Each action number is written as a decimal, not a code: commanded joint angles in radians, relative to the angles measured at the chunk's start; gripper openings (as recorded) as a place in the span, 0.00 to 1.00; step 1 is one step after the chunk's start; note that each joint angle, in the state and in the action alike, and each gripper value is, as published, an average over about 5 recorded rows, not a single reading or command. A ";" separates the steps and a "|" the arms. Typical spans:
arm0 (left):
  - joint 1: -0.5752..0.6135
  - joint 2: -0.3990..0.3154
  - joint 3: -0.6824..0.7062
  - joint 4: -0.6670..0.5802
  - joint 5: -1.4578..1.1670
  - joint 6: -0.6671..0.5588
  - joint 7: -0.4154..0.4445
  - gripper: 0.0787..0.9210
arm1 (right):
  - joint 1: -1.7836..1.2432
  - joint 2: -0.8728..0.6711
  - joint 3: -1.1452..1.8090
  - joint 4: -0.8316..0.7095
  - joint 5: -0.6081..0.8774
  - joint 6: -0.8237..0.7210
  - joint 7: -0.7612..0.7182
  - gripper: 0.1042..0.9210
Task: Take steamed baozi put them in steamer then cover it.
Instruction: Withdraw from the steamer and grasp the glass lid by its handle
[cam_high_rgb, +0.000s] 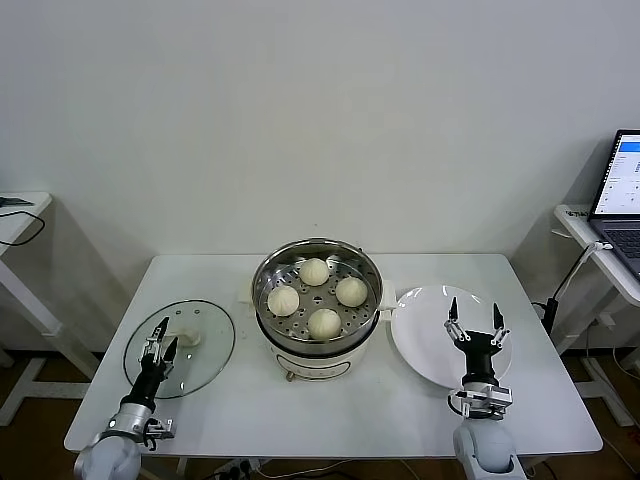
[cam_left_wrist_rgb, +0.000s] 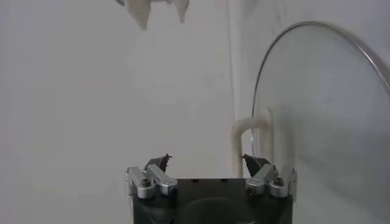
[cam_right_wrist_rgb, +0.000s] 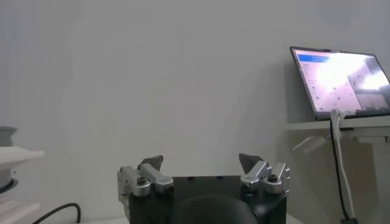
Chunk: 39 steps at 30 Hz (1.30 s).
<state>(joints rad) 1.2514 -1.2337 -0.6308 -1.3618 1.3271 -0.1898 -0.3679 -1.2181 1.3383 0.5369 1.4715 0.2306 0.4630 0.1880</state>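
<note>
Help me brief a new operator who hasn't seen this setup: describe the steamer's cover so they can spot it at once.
On the white table, look to the robot's left of the round shiny stainless-steel steamer holding four cream-white buns. The round clear glass lid lies flat there, by the open left gripper. Unlike the opaque flat white plate on the steamer's other side, it is see-through, with a metal rim and a white handle.

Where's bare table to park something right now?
Free: the front strip between the steamer and the near table edge, and the back strip behind the cover. Crowded: the middle row, cover, steamer and plate side by side, open left pincer over the cover, open right pincer over the plate.
</note>
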 joint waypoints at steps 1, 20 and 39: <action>-0.026 -0.005 0.004 0.011 0.005 0.007 0.005 0.88 | -0.003 0.005 0.001 0.001 -0.006 -0.002 0.000 0.88; -0.088 -0.008 0.033 0.076 -0.043 0.047 0.048 0.86 | 0.001 0.008 0.011 0.024 -0.013 -0.013 0.001 0.88; -0.085 -0.005 0.026 0.059 -0.069 0.011 0.061 0.24 | 0.018 0.015 0.008 0.052 -0.018 -0.032 0.007 0.88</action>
<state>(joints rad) 1.1650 -1.2387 -0.5970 -1.2855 1.2669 -0.1560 -0.2994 -1.2003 1.3527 0.5456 1.5207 0.2133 0.4326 0.1942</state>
